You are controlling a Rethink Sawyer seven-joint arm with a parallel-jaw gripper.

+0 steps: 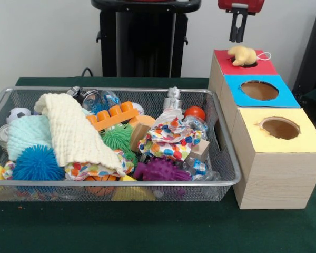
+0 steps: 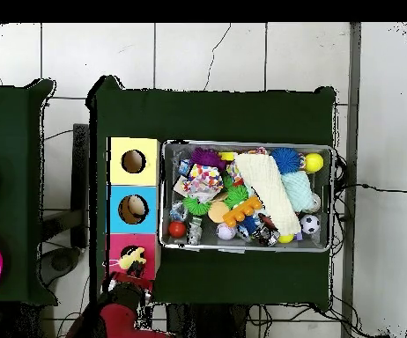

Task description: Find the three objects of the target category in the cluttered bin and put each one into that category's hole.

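Front view: the claw (image 1: 238, 36) hangs at about one o'clock of the frame, directly above the red-topped box (image 1: 225, 64), its two dark fingers closed together and empty, clear of the object below. A pale yellow soft toy (image 1: 242, 54) sits in the red hole, part of its body and a thin white loop showing above the rim, so it appears lodged at the mouth rather than fully dropped through. The blue-topped box (image 1: 284, 97) and the yellow-topped box (image 1: 313, 139) stand in a row with it, toward four o'clock, their round holes showing no object at the rim in this view. The wire bin (image 1: 221, 158) fills the left half, at about nine o'clock from the boxes, and holds a cream knitted cloth (image 1: 73, 132), a blue spiky ball (image 1: 37, 163), a green spiky ball (image 1: 117, 137), a purple spiky toy (image 1: 160, 169), an orange toy brick (image 1: 113, 116) and a spotted cloth (image 1: 168, 139). All rest on the green surface (image 1: 147, 226). Overhead view: the toy (image 2: 133, 259) lies at the red hole at about eight o'clock. Judged step: release at the hole, just made. The next move probably calls for nudging the toy fully down, then travelling to the bin and picking out another like object.
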